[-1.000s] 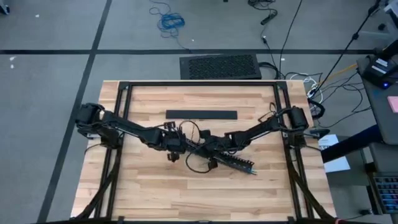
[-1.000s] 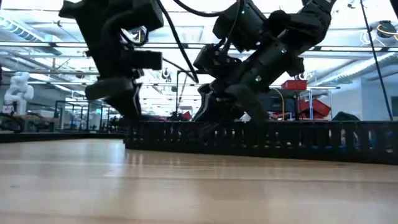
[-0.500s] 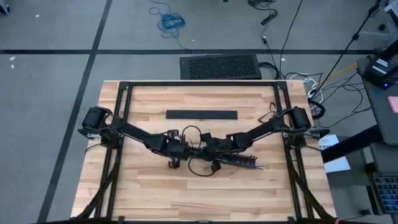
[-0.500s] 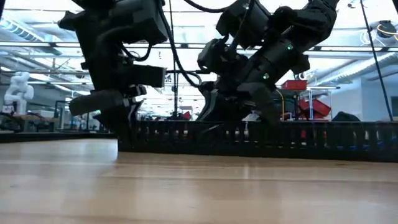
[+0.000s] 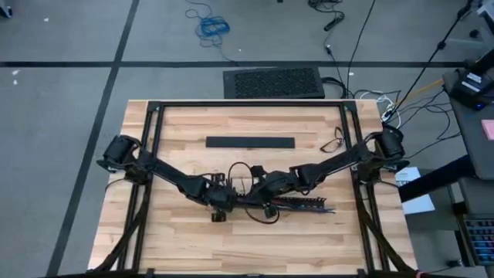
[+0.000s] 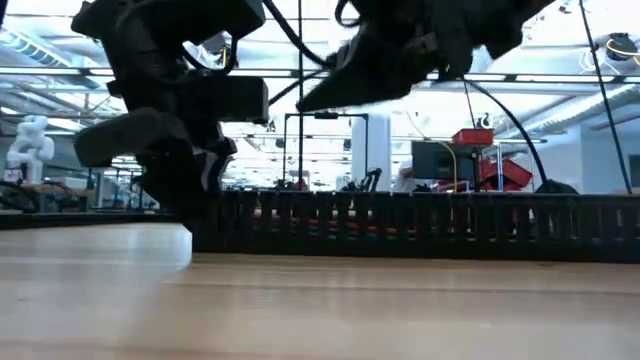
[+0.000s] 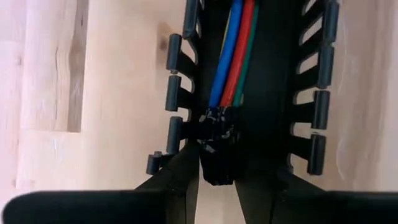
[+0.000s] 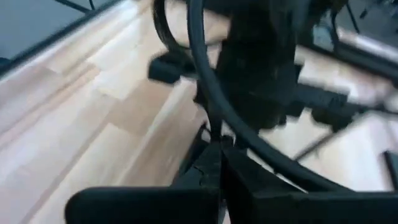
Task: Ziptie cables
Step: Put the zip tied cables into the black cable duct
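Your left gripper [image 7: 217, 180] pinches the end of the cables [image 7: 233, 53] low in the frame, inside the black tray [image 7: 314, 112]. Hold them steady. Your right gripper [image 8: 217, 162] looks closed on nothing; bring it back slowly.

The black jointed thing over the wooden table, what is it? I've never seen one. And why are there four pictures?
It is a robot with two arms, each ending in a two-finger tool. One camera looks straight down on the table, one sits at table-top height, and one rides on each wrist. On the table lie a flat black bar and a black slotted channel with coloured cables running inside it. Both arms meet over one end of the channel. The left tool seems to pinch the cables' dark end. The right tool is close by with its fingers closed, and I cannot tell whether it holds anything.
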